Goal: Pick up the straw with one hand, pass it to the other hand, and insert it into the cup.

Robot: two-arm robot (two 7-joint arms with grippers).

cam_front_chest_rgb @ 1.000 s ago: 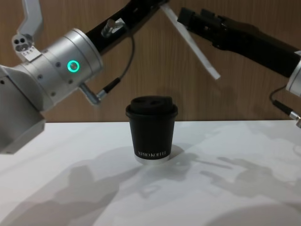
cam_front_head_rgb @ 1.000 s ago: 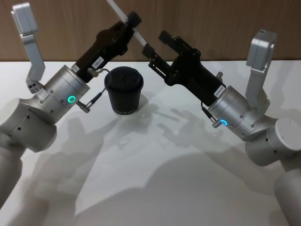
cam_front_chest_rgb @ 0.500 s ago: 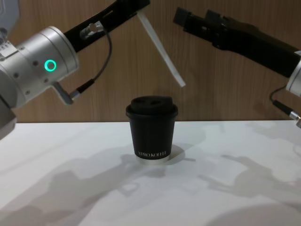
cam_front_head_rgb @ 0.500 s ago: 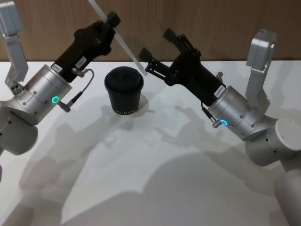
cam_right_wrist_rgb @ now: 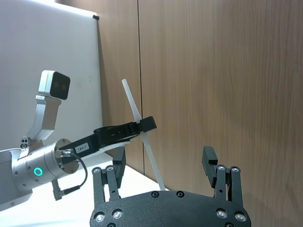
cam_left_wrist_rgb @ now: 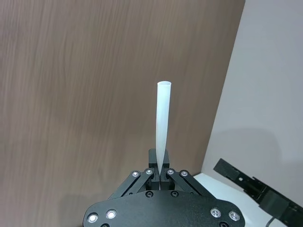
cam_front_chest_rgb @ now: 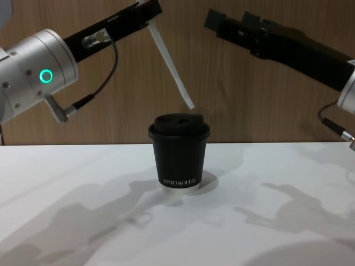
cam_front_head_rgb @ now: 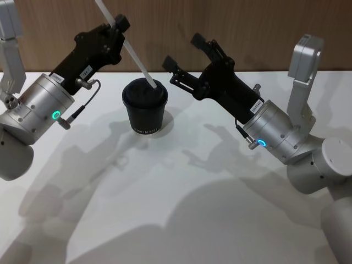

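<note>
The white straw (cam_front_head_rgb: 133,57) is tilted, with my left gripper (cam_front_head_rgb: 114,28) shut on its upper part. Its lower tip hangs just above the lid of the black cup (cam_front_head_rgb: 144,108), which stands upright on the white table (cam_front_head_rgb: 181,198). From the chest the straw (cam_front_chest_rgb: 171,65) ends a little above the cup (cam_front_chest_rgb: 178,156), toward its right side, below the left gripper (cam_front_chest_rgb: 148,10). The left wrist camera looks along the straw (cam_left_wrist_rgb: 162,120) clamped in the gripper (cam_left_wrist_rgb: 160,174). My right gripper (cam_front_head_rgb: 181,50) is open and empty, up to the right of the cup and apart from the straw (cam_right_wrist_rgb: 141,124).
A wood-panelled wall (cam_front_head_rgb: 247,27) stands close behind the table's far edge. Both arms reach in over the cup, the right gripper (cam_front_chest_rgb: 215,20) high at the right. The near part of the table is bare white surface.
My left arm has swung left and down with the straw, bringing its lower tip from beside the right gripper to just over the cup's lid. The right gripper has opened wider, its arm staying still.
</note>
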